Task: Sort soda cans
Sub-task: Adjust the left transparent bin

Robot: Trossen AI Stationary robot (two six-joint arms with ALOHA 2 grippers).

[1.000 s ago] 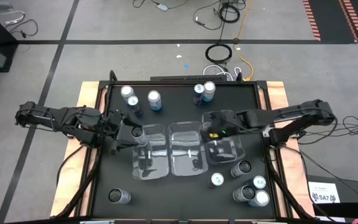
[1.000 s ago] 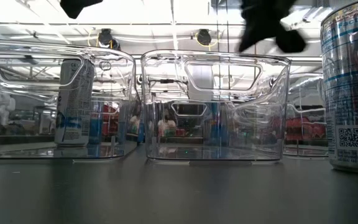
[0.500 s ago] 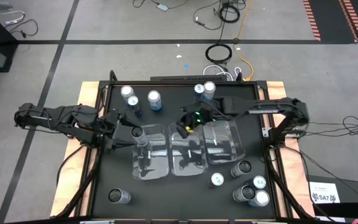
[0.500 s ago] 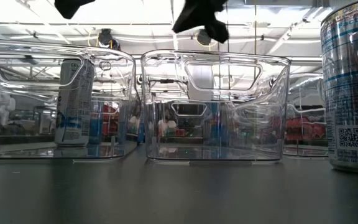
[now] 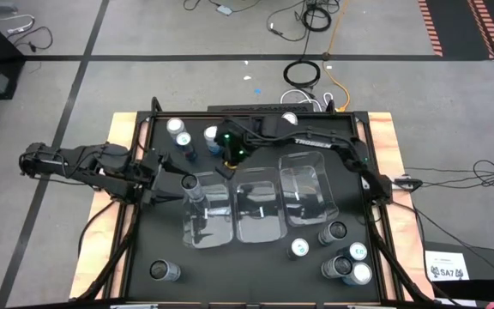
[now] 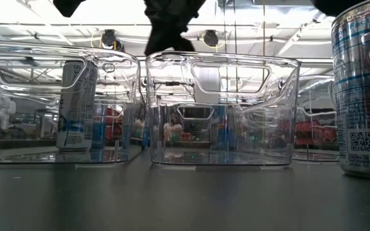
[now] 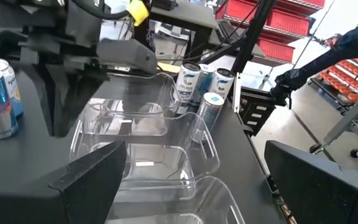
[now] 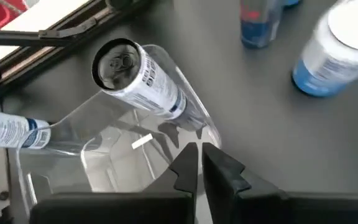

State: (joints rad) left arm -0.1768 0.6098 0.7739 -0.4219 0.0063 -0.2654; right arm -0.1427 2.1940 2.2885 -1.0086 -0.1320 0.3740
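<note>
Soda cans stand in groups on the black table: three at the far left, two at the far edge, several at the near right, one near left. One silver can stands upright in the left clear bin. My right gripper hangs shut and holds nothing above that bin's far corner. My left gripper waits open at the bin's left, with nothing between its fingers.
Three clear plastic bins sit side by side mid-table; the middle bin and the right bin hold no cans. My right arm stretches across the far half of the table. One large can stands close to the low camera.
My right gripper has swept from above the right bin toward the table's left and far side, passing over the middle bin, with its wrist rolling. It now hangs above the left bin's far corner, close to the far-left cans. No can has moved.
</note>
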